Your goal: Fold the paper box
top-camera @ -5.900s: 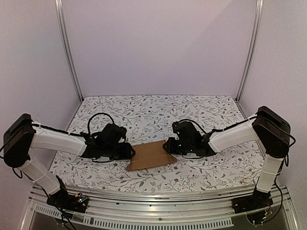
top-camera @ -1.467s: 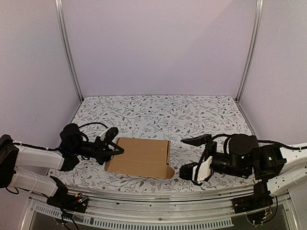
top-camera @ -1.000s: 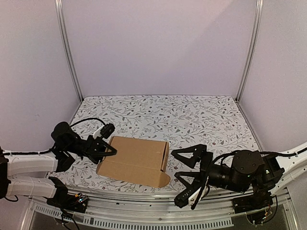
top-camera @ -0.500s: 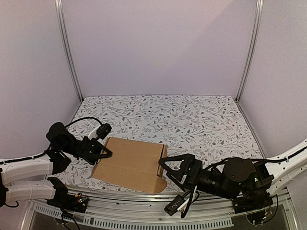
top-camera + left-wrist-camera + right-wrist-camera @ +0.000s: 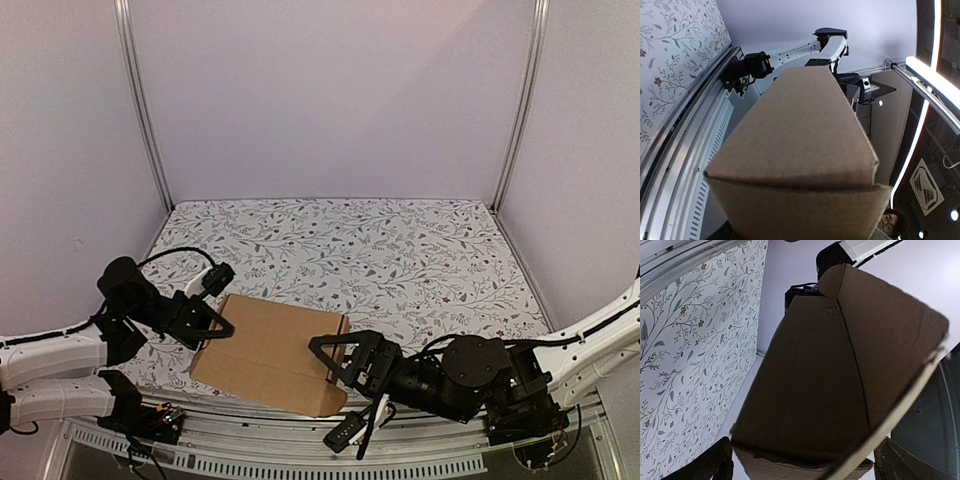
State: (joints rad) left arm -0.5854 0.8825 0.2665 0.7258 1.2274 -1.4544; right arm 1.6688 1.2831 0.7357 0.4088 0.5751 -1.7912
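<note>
**Box held over a flowered table**

The paper box (image 5: 270, 345) hangs tilted over the near edge of the flowered tablecloth (image 5: 400, 250). The left gripper (image 5: 205, 322) is clamped on the box's left end. The right gripper (image 5: 326, 355) has its fingers spread wide on either side of the box's right end. Behind the box rise plain lilac walls (image 5: 330, 100) and metal posts (image 5: 140, 110).

paper box (image 5: 270, 350) at table (image 5: 400, 250) front, left tool (image 5: 207, 323) on its left, right tool (image 5: 322, 392) opposite

surface: floral cloth (image 5: 400, 250) | back corners: metal posts (image 5: 140, 110) | behind: plain pale walls (image 5: 330, 90) | near edge: slotted rail (image 5: 250, 465)
</note>
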